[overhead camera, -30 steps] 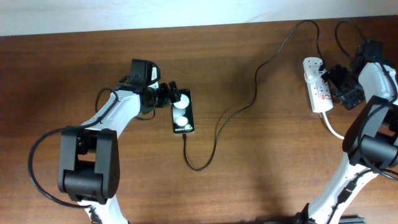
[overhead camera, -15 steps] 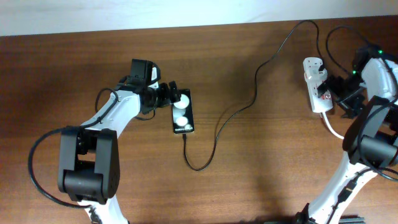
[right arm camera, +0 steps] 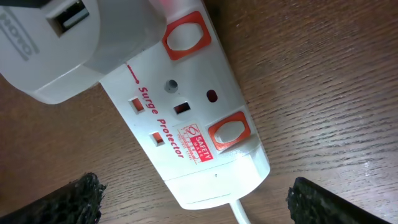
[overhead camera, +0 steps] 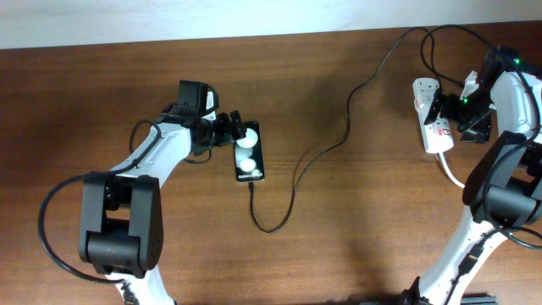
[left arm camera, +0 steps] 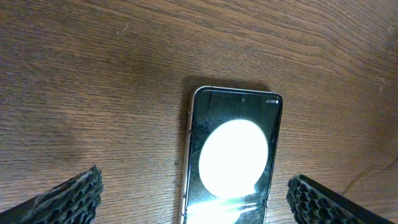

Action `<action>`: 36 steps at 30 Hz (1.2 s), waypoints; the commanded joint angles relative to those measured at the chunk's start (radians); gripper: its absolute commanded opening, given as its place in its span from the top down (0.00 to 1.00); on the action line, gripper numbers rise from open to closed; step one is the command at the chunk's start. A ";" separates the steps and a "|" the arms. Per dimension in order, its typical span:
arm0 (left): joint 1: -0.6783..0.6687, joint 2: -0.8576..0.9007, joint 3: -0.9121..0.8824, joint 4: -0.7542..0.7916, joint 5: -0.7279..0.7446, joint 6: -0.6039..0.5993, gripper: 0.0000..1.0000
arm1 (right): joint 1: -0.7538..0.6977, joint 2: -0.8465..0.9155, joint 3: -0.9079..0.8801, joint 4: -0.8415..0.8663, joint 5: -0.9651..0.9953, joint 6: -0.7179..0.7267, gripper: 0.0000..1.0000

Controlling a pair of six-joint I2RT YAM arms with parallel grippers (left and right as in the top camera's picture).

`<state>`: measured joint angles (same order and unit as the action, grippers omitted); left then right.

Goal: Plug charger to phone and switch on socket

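Observation:
The black phone (overhead camera: 250,154) lies flat left of the table's centre, two bright reflections on its face. My left gripper (overhead camera: 239,132) hovers open at its far end. In the left wrist view the phone (left arm camera: 233,155) lies between the spread fingertips, which stand clear of its sides. The thin black charger (overhead camera: 318,153) cable runs from the phone's near end, loops, and climbs to the white socket (overhead camera: 431,117) at the right. My right gripper (overhead camera: 451,113) hangs open over the socket (right arm camera: 186,118), its fingertips clear of both sides. A red switch (right arm camera: 227,131) shows near the cord end.
A white adapter (right arm camera: 68,43) with a USB slot sits in the strip's far outlet, beside a second red switch (right arm camera: 184,38). The strip's thick white cord (overhead camera: 454,174) trails toward the right arm's base. A pale wall edge runs behind the table.
My right gripper has swung from the right of the socket to above it. The left arm, the phone and the cable have stayed in place.

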<state>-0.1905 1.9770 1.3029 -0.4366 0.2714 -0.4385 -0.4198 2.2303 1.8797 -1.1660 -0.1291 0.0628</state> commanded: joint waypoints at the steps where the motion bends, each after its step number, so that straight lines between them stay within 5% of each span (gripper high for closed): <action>1: -0.003 -0.001 0.001 0.001 -0.010 0.006 0.01 | 0.001 0.002 0.015 0.003 0.013 -0.011 0.01; 27: -0.003 0.001 0.001 0.001 -0.010 0.006 0.01 | 0.001 0.002 0.015 0.003 0.013 -0.011 0.01; 36: -0.027 -0.296 0.001 -0.003 -0.010 0.006 0.01 | 0.001 0.002 0.015 0.003 0.013 -0.011 0.01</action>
<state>-0.2157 1.7882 1.3022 -0.4408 0.2710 -0.4385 -0.4198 2.2303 1.8797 -1.1656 -0.1287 0.0525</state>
